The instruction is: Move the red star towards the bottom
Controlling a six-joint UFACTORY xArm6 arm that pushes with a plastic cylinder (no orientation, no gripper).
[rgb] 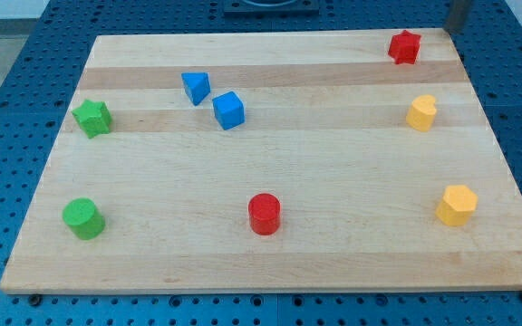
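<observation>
The red star point(404, 47) sits near the top right corner of the wooden board point(279, 258). My tip point(454, 30) shows as a dark rod at the view's top edge. It is just above and to the right of the red star, by the board's top right corner, and apart from the star.
A blue triangle point(196, 87) and a blue cube point(228, 110) lie at upper left of centre. A green star point(91, 118) and a green cylinder point(83, 218) are at the left. A red cylinder point(264, 214) is at bottom centre. Two yellow blocks point(421, 113) point(457, 205) are at the right, below the star.
</observation>
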